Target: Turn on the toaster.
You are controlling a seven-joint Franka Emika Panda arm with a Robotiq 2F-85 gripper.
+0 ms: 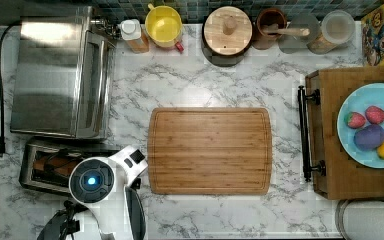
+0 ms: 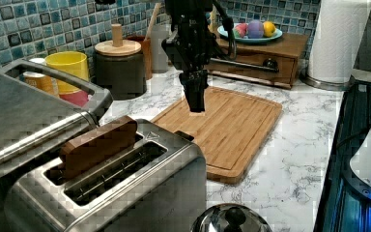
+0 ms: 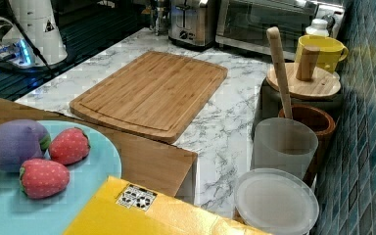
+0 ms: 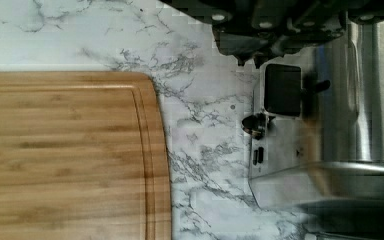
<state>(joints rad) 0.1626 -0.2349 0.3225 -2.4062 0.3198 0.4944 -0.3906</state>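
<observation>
A: Where do we see the toaster (image 2: pixel 125 188) now?

B: We take the cutting board (image 1: pixel 210 150) as our landmark. In the top view the toaster (image 1: pixel 45 167) stands on the marble bench (image 1: pixel 205 85) at the board's left, just beside it, with the big toaster oven (image 1: pixel 55 75) directly behind. In the left view a brown slice of bread (image 2: pixel 99 145) stands up from its far slot.

A: And the tool?

B: In the left view the tool (image 2: pixel 195 94) hangs pointing down over the near edge of the board, above the toaster's end that faces the board. Its fingers look pressed together and they pinch nothing.

A: Do we see the lever?

B: In the wrist view the black lever knob (image 4: pixel 282 90) sits on that end, close under the tool
</observation>
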